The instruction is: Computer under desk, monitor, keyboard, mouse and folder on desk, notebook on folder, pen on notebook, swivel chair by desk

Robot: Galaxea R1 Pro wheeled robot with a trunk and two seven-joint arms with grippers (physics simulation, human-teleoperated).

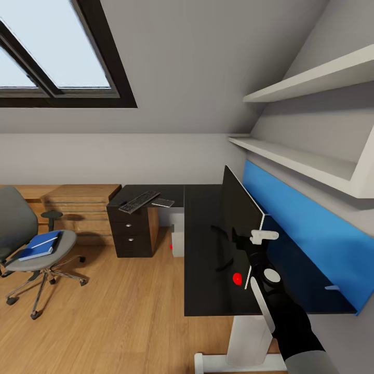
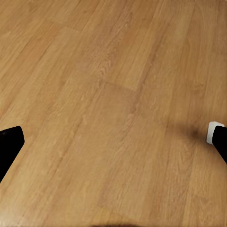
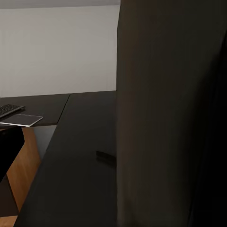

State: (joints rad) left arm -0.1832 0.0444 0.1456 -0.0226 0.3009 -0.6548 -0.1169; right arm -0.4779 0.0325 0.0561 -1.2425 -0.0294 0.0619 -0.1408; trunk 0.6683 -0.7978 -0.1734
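Setting the monitor (image 1: 240, 208) upright on the desk (image 1: 205, 270), right gripper (image 1: 258, 244) open around its edge, left gripper's state unreadable over floor (image 2: 113, 94); next, probably fetch keyboard (image 1: 138, 201).

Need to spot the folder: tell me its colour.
Bright blue folder, clearest in the head view.

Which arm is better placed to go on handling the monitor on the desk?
Right. The right gripper is at the near side edge of the monitor, which stands on the desk. The left gripper looks down at bare wooden floor, away from the desk.
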